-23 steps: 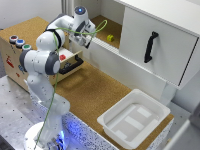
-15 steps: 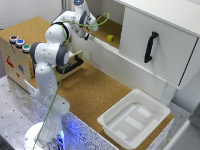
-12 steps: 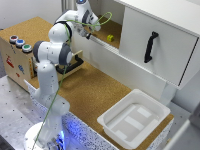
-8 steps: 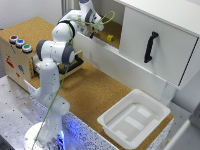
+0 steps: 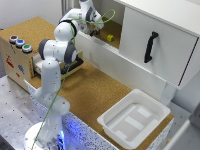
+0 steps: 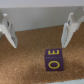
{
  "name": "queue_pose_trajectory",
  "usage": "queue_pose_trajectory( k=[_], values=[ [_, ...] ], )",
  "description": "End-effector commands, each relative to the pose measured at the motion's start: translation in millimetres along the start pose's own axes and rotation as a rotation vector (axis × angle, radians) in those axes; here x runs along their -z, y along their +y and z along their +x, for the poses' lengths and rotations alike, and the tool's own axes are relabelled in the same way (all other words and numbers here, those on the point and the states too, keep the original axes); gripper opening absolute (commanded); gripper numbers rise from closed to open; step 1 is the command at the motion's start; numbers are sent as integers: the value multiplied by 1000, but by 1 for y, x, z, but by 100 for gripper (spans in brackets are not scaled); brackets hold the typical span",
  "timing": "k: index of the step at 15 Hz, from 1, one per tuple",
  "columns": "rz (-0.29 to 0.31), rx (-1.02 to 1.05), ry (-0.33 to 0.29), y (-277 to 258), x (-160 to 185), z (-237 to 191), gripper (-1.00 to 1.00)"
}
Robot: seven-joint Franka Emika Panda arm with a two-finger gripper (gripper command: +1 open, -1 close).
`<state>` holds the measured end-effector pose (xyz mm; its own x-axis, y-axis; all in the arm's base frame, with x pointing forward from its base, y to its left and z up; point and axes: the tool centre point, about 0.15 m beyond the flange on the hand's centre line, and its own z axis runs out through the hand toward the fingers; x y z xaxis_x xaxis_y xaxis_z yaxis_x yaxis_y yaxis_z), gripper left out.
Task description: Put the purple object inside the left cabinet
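Note:
In the wrist view the purple object (image 6: 52, 59), a small dark purple block with yellow letters, lies on the brown cork floor. My gripper (image 6: 39, 42) is open, its two fingers spread wide to either side of the block and not touching it. In the exterior view my gripper (image 5: 95, 27) reaches into the left cabinet (image 5: 117, 42), over its cork floor, and the purple block shows as a dark shape beside the fingers. The cabinet's white door (image 5: 160, 55) with a black handle (image 5: 150, 46) stands at the exterior view's right.
A small yellow-green piece (image 5: 110, 38) lies on the cabinet floor beside my gripper. A wooden box with coloured buttons (image 5: 17, 50) stands at the exterior view's left. A white tray (image 5: 150, 126) sits on the cork table at the lower right.
My arm has swung toward the exterior view's right and reached further into the cabinet compartment. The tray, box and door have not moved.

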<state>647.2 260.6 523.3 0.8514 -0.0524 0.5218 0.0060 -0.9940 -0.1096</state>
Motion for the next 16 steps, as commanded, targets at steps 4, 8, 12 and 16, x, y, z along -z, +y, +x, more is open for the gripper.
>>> queue_pose_trajectory(
  k=[4, 8, 12, 16],
  values=[
    [-64, -26, -78, -15, 55, -78, 100],
    [-75, -67, -161, -19, 80, -134, 100],
    [-83, 30, -221, -35, 96, -184, 100],
    [70, 196, -277, -66, 104, -227, 100]
  ],
)
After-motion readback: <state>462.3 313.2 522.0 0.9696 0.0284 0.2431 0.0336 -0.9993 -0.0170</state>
